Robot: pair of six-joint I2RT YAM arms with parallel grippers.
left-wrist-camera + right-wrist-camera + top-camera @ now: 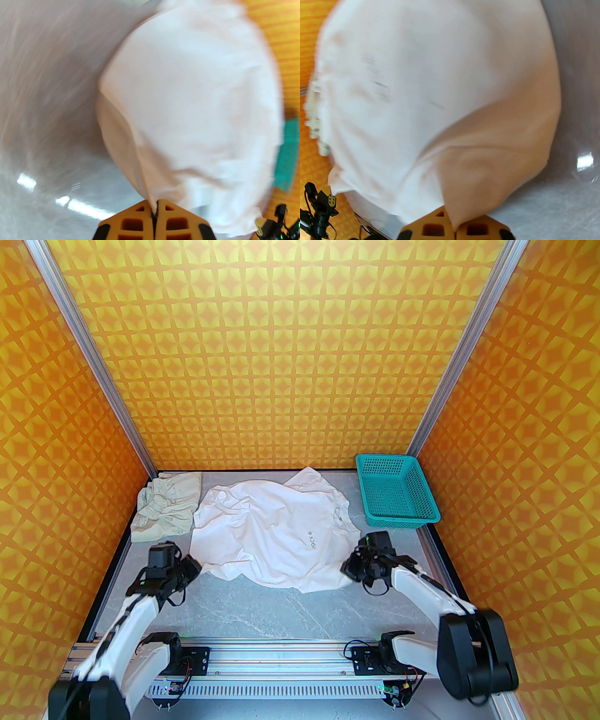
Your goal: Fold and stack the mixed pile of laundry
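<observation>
One shirt (272,535) between left gripper (154,212), right gripper (455,230)

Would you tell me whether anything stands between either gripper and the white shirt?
Nothing visible does. The left gripper and the right gripper are each shut on the near edge of the white shirt. The beige garment lies left of it, the teal basket right, neither in the way.

Bright even light; 2 wrist views motion-blurred
</observation>
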